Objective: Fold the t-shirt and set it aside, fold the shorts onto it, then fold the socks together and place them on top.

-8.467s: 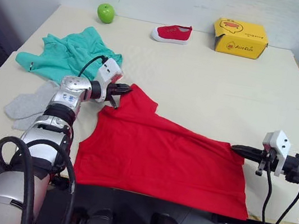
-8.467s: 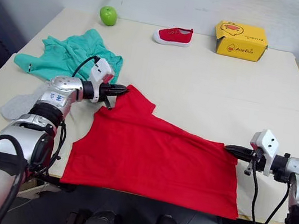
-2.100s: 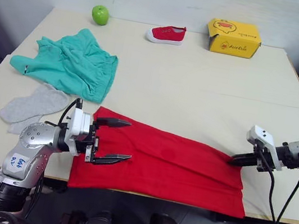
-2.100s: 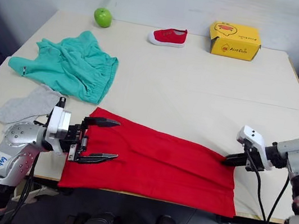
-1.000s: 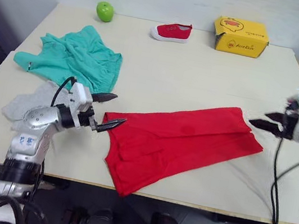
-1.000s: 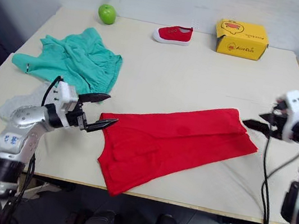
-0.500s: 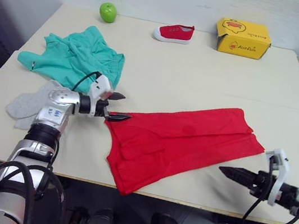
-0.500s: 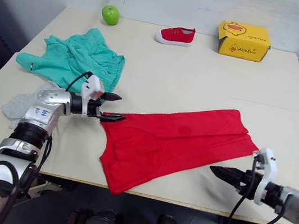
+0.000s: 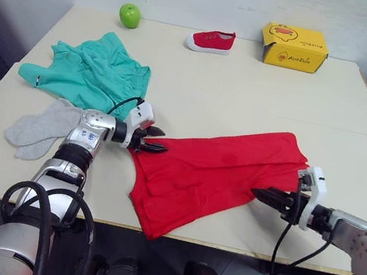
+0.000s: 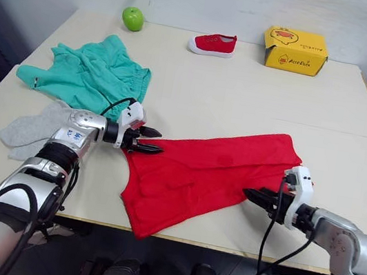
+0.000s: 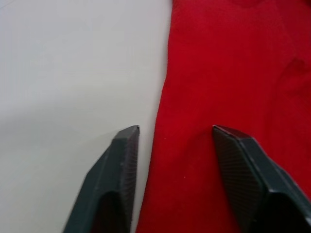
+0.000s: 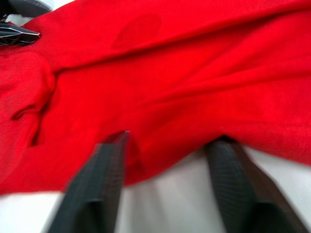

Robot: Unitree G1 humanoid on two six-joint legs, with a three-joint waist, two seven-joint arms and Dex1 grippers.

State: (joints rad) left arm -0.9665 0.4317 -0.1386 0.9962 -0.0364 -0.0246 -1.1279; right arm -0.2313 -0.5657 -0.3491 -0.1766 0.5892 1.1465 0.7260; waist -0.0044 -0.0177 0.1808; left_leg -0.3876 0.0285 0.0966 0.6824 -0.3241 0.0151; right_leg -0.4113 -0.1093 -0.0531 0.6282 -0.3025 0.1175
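Only partly folded, the bright red cloth t-shirt (image 9: 216, 171) lies slantwise near the table's front edge, both grippers spread open at its edges: left gripper (image 9: 153, 140), right gripper (image 9: 263, 194). Rumpled teal-green cloth shorts (image 9: 89, 70) and light grey knit socks (image 9: 38, 127) wait untouched at the table's left.

Head stereo pair plus two wrist cameras

Head views look down over the table (image 9: 259, 101); both wrist views sit close on the t-shirt (image 9: 219, 174).
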